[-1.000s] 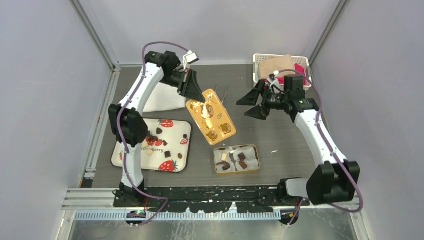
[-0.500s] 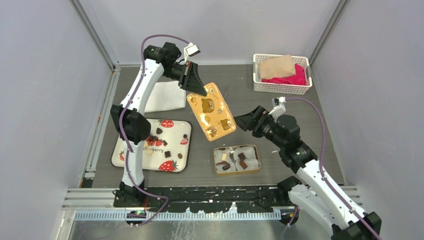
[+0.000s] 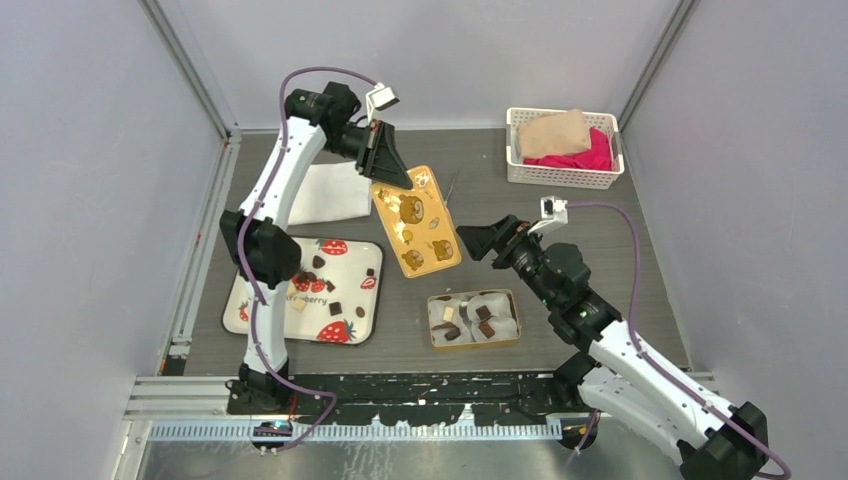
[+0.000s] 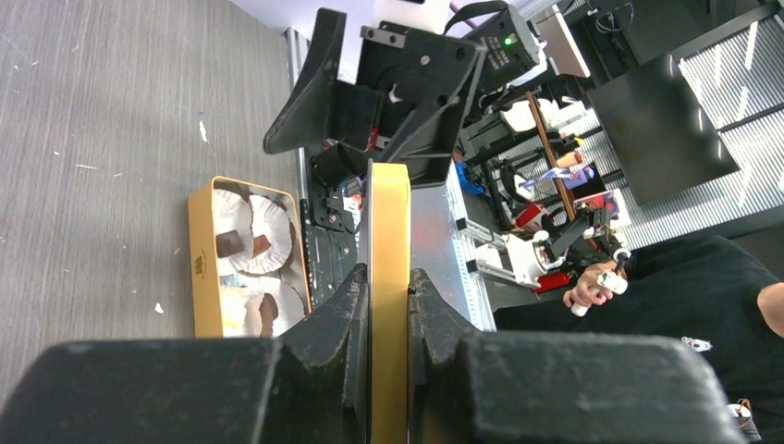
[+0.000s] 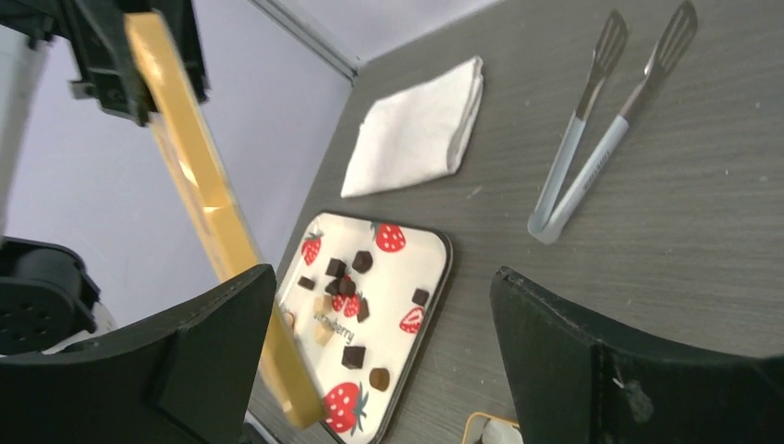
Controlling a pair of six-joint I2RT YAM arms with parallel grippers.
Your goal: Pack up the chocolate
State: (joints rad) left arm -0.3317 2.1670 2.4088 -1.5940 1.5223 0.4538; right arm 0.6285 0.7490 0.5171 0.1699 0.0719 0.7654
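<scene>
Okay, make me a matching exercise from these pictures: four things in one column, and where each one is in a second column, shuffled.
Things:
1. golden lid
2. tongs
3. pink cloth
4. gold tin

Places or states:
A. inside the white basket
B. clamped in the left gripper
C. open on the table, holding paper cups and a few chocolates
D. lying on the table near the white napkin

Pairs: 1-B, 2-D, 3-A, 4-C

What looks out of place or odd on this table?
The golden lid hangs tilted in the air, pinched at one end by the left gripper, not on the open tin. Several chocolate pieces lie loose on the strawberry tray.
</scene>
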